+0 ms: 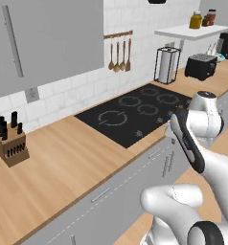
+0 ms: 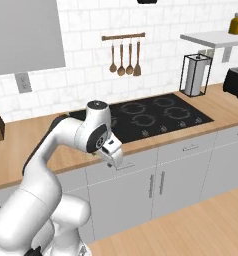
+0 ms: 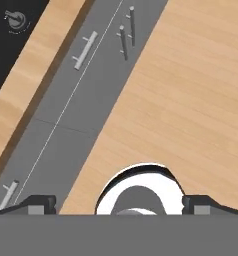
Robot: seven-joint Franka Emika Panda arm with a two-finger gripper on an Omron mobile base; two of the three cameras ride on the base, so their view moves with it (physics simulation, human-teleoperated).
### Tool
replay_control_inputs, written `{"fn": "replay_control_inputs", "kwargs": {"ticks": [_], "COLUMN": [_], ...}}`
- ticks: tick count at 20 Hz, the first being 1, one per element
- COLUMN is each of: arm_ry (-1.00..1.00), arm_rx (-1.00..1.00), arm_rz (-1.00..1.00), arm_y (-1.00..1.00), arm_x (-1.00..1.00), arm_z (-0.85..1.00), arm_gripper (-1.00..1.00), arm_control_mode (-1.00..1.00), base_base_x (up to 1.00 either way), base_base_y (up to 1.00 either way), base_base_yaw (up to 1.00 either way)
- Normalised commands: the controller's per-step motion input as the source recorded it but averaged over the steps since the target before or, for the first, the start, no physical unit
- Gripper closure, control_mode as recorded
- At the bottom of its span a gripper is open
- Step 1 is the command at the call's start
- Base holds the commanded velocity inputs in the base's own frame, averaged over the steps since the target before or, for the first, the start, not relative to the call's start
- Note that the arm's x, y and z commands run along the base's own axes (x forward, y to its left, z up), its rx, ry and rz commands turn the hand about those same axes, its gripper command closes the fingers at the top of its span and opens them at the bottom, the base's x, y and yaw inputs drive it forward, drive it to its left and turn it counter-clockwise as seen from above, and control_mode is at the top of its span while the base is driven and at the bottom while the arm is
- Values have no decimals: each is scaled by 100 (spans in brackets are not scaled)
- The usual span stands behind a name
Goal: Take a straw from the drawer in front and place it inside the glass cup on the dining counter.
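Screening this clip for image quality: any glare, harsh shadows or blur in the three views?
Left base view: flat, even rendered light, no glare on the black cooktop; the near arm looks slightly soft. Right base view: likewise even, faint shadows behind the hanging utensils, mild softness overall. Hand view: cabinet fronts and wood floor evenly lit, no glare; tool tips cropped at the bottom edge.

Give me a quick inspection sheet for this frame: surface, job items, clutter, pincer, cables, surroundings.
Surface: wooden counter with a black cooktop set in it.
Job's things: grey drawer fronts below the counter are all shut; straw and cup nothing seen.
Clutter: knife block, paper towel holder, toaster, jars on the shelf.
Pincer: pincer open, empty, pointing down over the wooden floor beside the drawer fronts.
Cables: nothing seen.
Surroundings: white tiled wall, hanging wooden spoons, wall socket.
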Motion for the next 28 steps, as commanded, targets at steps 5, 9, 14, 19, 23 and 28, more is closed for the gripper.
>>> {"fn": "replay_control_inputs", "kwargs": {"ticks": [5, 9, 14, 19, 23, 28], "arm_ry": [1, -1, -14, -28, -30, -30], "arm_rx": [-4, 4, 28, 33, 25, 9], "arm_rz": [-12, 0, -5, -12, -12, -4], "arm_y": [0, -15, -30, -30, -28, -15], "arm_x": [54, 68, 69, 47, 31, 2], "arm_z": [-2, -23, -2, -4, -36, -74], "arm_gripper": [-100, -100, -100, -100, -100, -100], "arm_control_mode": [-100, -100, -100, -100, -100, -100], "base_base_x": [0, 0, 0, 0, 0, 0], "base_base_y": [0, 0, 0, 0, 0, 0], "base_base_yaw": [0, 0, 0, 0, 0, 0]}}
